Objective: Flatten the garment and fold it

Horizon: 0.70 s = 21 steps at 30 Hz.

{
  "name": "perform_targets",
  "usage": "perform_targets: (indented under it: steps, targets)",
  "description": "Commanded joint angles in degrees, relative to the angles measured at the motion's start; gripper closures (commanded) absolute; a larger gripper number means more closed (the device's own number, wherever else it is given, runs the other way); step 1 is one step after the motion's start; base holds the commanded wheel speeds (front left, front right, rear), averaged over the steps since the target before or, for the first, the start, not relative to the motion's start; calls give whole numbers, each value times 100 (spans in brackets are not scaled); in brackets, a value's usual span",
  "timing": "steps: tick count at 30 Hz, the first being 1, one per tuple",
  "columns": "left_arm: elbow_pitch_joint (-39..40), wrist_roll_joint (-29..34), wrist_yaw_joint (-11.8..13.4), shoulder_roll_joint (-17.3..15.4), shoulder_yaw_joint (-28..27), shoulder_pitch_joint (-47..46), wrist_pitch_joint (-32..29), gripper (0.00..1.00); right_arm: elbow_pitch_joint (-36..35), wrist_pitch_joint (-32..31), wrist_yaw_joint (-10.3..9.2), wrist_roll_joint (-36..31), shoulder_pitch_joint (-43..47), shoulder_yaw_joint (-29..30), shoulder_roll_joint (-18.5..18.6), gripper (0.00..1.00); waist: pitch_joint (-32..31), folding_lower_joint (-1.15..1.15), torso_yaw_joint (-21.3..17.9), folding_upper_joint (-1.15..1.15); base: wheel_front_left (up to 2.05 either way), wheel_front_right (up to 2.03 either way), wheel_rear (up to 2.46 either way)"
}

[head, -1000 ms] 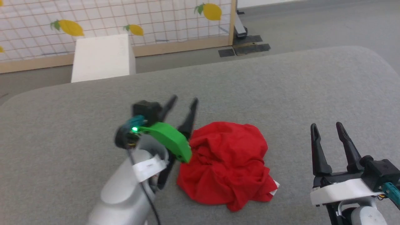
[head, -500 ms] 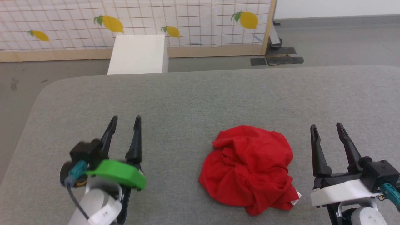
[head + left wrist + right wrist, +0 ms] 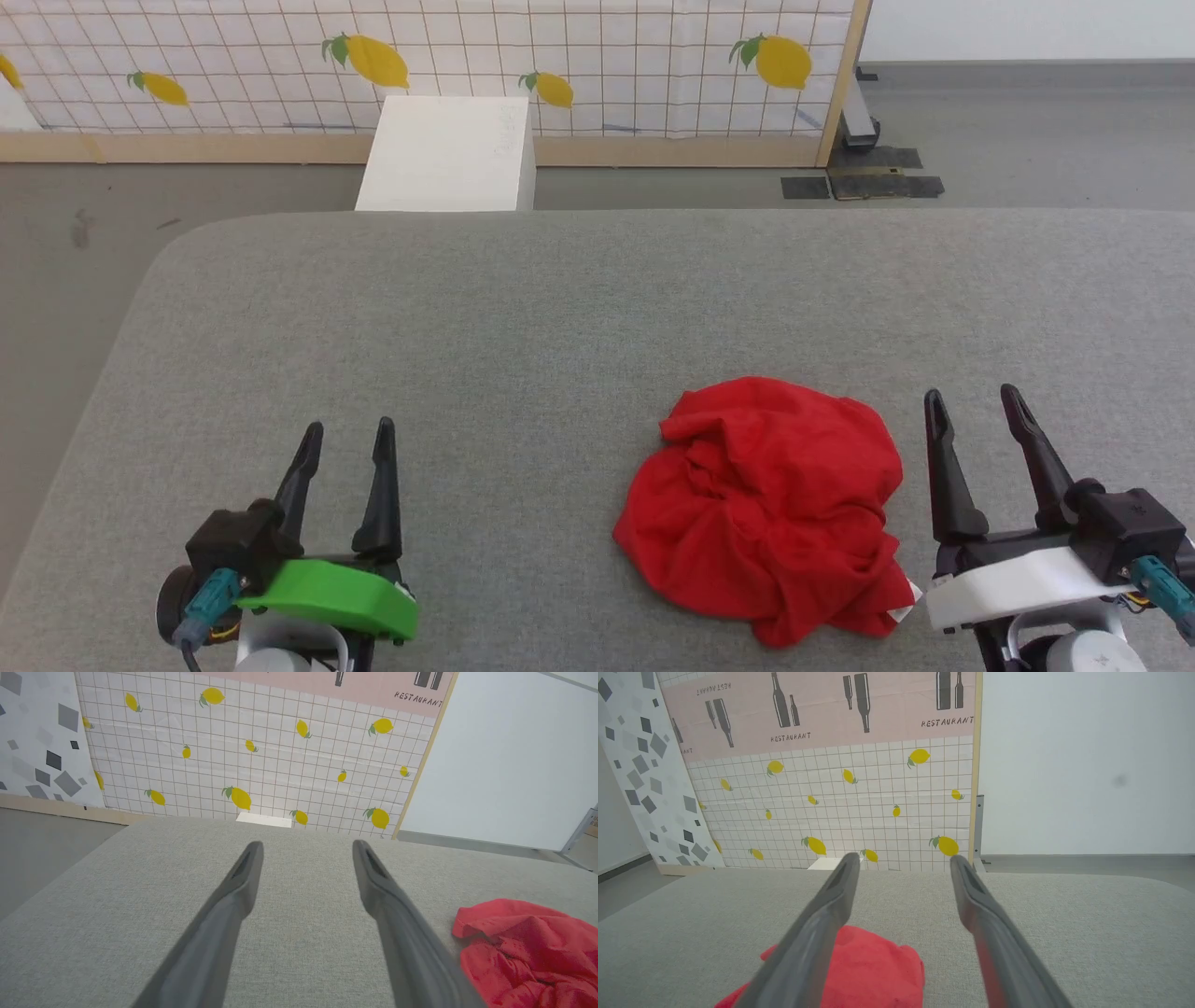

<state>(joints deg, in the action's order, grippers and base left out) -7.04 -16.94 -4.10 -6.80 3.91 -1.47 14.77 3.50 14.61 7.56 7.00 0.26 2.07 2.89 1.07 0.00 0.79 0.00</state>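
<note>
Just left of spread right hand (image 3: 971,397): crumpled garment (image 3: 761,509); left hand (image 3: 350,427), also spread, well apart. Risk: pinch gathers several layers.

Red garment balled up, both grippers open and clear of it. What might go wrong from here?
1. The red garment lies in a crumpled heap with no clear hem showing; a pinch may catch several layers and lift it as a bundle.
2. It sits close to the right gripper and far from the left gripper; a long left reach might drag the cloth over the grey surface.
</note>
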Motion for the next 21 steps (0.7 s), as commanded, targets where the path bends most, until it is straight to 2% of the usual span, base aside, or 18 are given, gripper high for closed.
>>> perform_targets:
  steps: [1, 21]
  targets:
    - [28, 68, -51, 47, -68, 82, 22, 0, 15, -11, -8, -29, 61, 3, -2, 0, 5, 0, -6, 0, 0, 0, 0]
    - [-79, 378, -275, 286, -376, 99, 22, 0, 62, 9, -8, 30, 22, -22, -2, 0, 37, 0, -34, 0, 0, 0, 0]
